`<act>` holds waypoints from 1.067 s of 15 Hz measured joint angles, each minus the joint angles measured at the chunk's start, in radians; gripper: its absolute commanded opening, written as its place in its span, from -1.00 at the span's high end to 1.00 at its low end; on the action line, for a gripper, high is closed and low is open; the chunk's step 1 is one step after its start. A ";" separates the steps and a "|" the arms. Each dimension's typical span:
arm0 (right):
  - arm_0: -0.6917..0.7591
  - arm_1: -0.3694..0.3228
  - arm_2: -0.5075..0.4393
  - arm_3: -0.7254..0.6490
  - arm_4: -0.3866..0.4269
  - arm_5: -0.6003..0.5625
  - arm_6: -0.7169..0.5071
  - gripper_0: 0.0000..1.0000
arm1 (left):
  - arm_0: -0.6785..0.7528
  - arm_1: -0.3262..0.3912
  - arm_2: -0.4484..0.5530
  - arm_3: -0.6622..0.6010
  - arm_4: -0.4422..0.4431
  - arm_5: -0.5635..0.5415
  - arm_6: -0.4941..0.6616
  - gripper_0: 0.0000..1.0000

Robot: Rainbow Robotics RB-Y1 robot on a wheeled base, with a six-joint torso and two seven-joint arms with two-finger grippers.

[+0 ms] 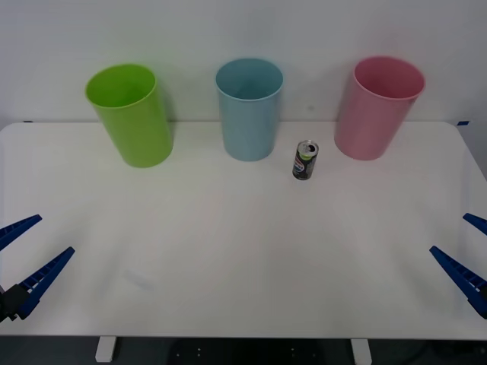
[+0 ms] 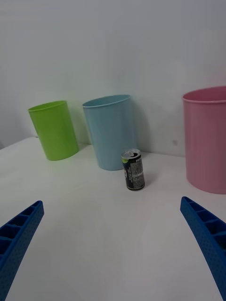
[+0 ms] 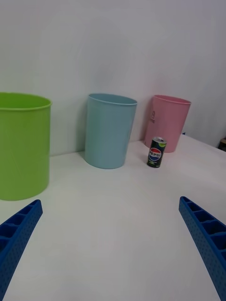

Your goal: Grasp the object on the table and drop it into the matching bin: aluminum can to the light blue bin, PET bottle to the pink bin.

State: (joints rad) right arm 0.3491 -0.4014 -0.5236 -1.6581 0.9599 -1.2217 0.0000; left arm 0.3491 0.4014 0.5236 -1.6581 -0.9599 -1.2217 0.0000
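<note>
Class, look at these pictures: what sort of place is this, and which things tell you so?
Probably a lab set up for a sorting test: a bare white table against a plain wall, three coloured bins in a row, such as the blue bin, and one can.

My left gripper (image 1: 23,258) ends in two bright blue plastic fingers (image 1: 47,275), long and tapering to narrow tips, with a ribbed, saw-toothed face along each. At their base sits a small black mount with a pale fitting. My right gripper (image 1: 466,255) carries the same blue, tapering, ribbed fingers (image 1: 456,272). From my left wrist view, each finger (image 3: 203,235) shows a row of open square cells along one side and a finely dotted texture on the flat face. My right wrist view shows the same cells and dotted face (image 2: 209,237).
</note>
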 measured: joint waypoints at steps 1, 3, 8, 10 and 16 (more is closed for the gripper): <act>0.000 0.000 0.000 0.000 0.000 0.000 0.000 -1.00 | 0.000 0.000 0.000 0.000 0.000 0.000 0.000 -1.00; 0.004 0.004 -0.002 0.005 0.001 0.000 0.000 -1.00 | 0.000 0.000 0.000 0.000 0.000 0.000 0.000 -1.00; 0.011 -0.001 -0.002 0.012 0.004 0.004 0.002 -1.00 | 0.000 0.000 0.000 0.000 0.000 0.000 0.000 -1.00; 0.010 -0.006 0.013 0.013 0.004 0.017 0.007 -1.00 | 0.000 0.000 0.000 0.000 0.000 0.000 0.000 -1.00; -0.011 -0.007 0.096 0.018 0.009 0.114 0.050 -1.00 | 0.000 0.000 0.000 0.000 0.000 0.000 0.000 -1.00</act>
State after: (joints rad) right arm 0.3377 -0.4080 -0.4272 -1.6405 0.9686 -1.1078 0.0497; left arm 0.3491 0.4014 0.5236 -1.6580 -0.9599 -1.2217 0.0000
